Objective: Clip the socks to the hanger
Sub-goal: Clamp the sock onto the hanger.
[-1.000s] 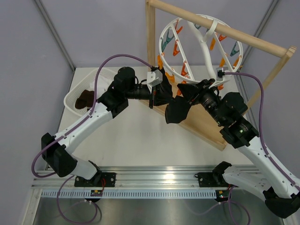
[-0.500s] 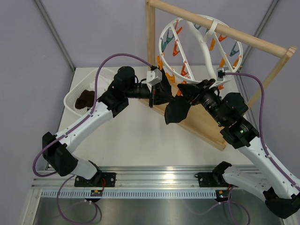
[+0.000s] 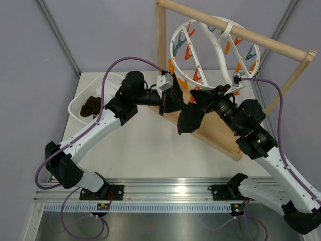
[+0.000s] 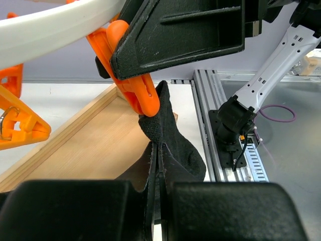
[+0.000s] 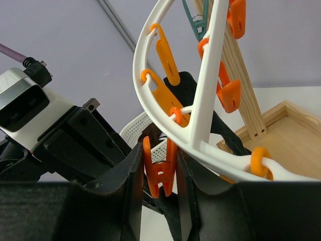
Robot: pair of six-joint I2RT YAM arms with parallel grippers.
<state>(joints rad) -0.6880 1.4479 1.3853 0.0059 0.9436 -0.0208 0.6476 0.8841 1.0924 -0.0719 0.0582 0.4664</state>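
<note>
The round white hanger (image 3: pixel 216 47) hangs from the wooden frame, with orange and teal clips round its ring. My left gripper (image 3: pixel 174 99) is shut on a black sock (image 3: pixel 189 120) and holds it up under the ring. In the left wrist view the sock (image 4: pixel 173 140) rises from between my fingers, and its top edge touches the tip of an orange clip (image 4: pixel 135 85). My right gripper (image 5: pixel 159 165) is shut on that orange clip (image 5: pixel 160 173) and squeezes its handles. Whether the sock edge is inside the clip's mouth I cannot tell.
A white mesh basket (image 3: pixel 80 103) at the left holds a dark brown sock (image 3: pixel 92 106). The wooden frame's post (image 3: pixel 161 45) and its flat base (image 3: pixel 220 135) stand right behind and under both grippers. Other clips dangle close by.
The left arm has shifted very slightly. Both grips and the sock's place at the clip look the same.
</note>
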